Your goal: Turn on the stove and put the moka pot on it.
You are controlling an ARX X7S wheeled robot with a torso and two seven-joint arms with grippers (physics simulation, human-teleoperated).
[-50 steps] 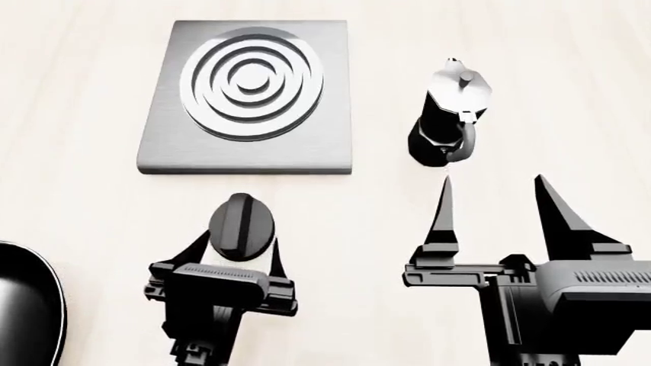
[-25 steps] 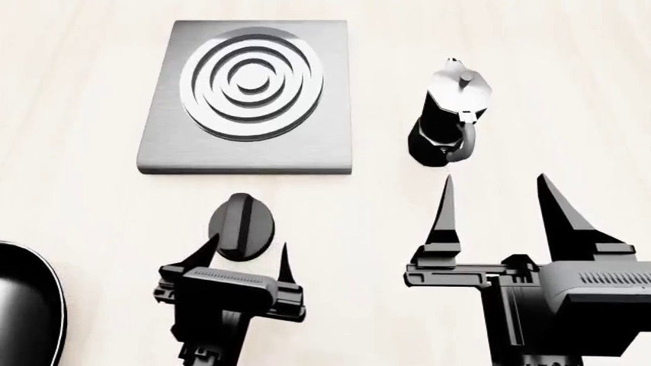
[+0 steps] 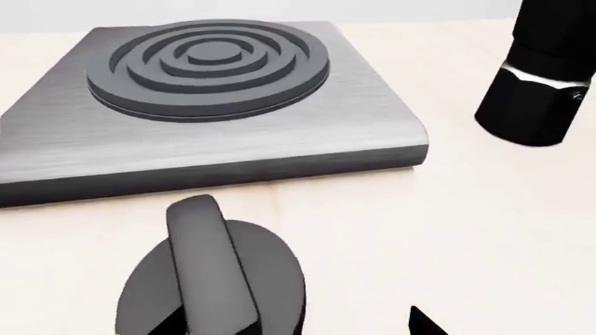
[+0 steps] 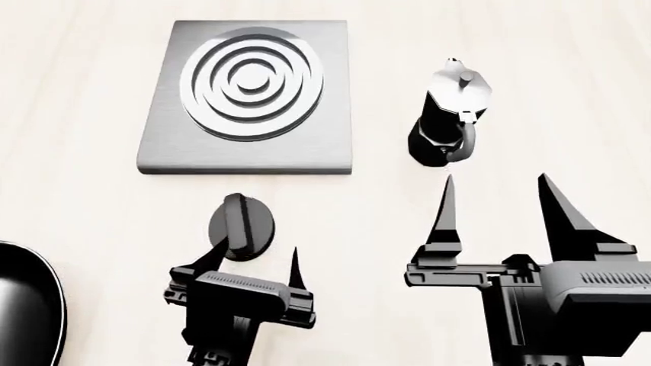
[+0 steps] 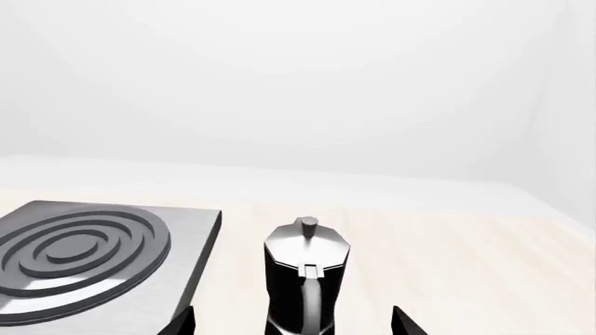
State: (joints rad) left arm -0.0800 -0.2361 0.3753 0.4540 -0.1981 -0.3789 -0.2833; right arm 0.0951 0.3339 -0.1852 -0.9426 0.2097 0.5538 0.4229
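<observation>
The stove's grey plate (image 4: 249,95) with burner rings lies at the back left. Its round black knob (image 4: 241,226) sits apart on the table in front of the plate. My left gripper (image 4: 256,255) is open just behind the knob, on my side, with one fingertip by the knob's near edge and nothing held. In the left wrist view the knob (image 3: 214,279) is close below the plate (image 3: 214,105). The moka pot (image 4: 450,110) stands upright to the right of the plate, handle toward me. My right gripper (image 4: 495,183) is open, just short of the pot (image 5: 306,279).
A black frying pan (image 4: 26,305) shows partly at the near left edge. The light wooden table (image 4: 81,213) runs under everything. The pot's black base (image 3: 545,77) shows in the left wrist view, past the plate's corner.
My left gripper, which straddled the knob one second ago, has moved mostly right, with one fingertip at the knob's grip, turning it slightly. The right gripper and the pot have hardly moved.
</observation>
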